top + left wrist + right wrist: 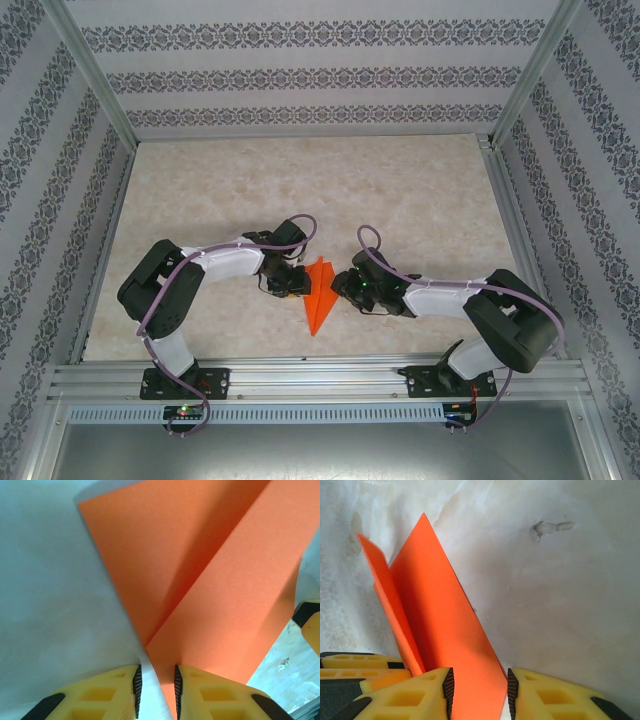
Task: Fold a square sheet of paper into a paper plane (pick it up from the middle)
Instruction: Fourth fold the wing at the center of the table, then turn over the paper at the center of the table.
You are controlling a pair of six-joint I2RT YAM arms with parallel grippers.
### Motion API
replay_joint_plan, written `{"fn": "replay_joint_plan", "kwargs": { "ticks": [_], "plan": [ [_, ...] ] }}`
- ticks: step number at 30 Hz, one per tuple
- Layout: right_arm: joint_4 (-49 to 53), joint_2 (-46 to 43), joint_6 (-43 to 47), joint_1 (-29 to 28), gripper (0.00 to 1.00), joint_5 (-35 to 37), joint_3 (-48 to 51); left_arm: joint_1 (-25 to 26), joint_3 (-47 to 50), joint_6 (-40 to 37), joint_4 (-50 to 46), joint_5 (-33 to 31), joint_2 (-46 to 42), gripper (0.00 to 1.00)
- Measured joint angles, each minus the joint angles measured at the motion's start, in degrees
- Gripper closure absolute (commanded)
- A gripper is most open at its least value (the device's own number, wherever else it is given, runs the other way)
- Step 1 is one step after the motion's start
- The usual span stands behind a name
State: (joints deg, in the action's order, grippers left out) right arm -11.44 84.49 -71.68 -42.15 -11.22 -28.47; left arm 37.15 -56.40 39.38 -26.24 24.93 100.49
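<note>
left wrist view, bottom edge: the left gripper (156, 672) shows two yellow fingers with black ribbed pads, set to a narrow slot. the folded edge of the paper plane (210, 580) runs down into that slot and covers only its right part, and the fingers are open around the plane. above the pads the orange sheet fans toward the upper right of the frame, with one crease running diagonally from the slot. at the right edge, one yellow finger of the right gripper (312, 625) lies against the paper's border. pale table (280, 665) appears at lower right, blurred.

right wrist view, bottom edge: an orange flap passes at a slant between the two yellow fingers of the right gripper (480, 676). it touches the pad on the left of the frame, and a thin pale sliver shows beside the other pad. whether these fingers are clamped on the paper or merely bracket it cannot be told. the plane lies on the table, and two panels rise to points at upper left. yellow fingers of the left gripper sit at lower left, just beside the nearer panel.

top external view, bottom to top: the frame rail (320, 375) carries both arm bases. above it the plane lies at frame centre, between the two grippers, with its narrow tip toward the bottom edge. beyond is marbled table, then patterned wall panels (300, 75).
</note>
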Motion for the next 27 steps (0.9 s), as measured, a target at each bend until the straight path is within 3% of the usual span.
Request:
{"fn": "replay_joint_plan", "kwargs": {
  "ticks": [15,22,27],
  "plan": [
    [-3.3,1.4,1.6,-0.8,0.57,-2.8,-1.8,0.0,-0.1,0.0,-0.2,-0.2,0.1,0.73],
    [8.3,-0.5,5.8,-0.3,0.56,0.6,-5.8,0.0,-0.1,0.0,-0.3,-0.2,0.1,0.73],
    [9.7,-0.6,6.4,-0.4,0.58,1.0,-5.9,0.0,-0.1,0.0,-0.3,-0.2,0.1,0.73]
  ]
}}
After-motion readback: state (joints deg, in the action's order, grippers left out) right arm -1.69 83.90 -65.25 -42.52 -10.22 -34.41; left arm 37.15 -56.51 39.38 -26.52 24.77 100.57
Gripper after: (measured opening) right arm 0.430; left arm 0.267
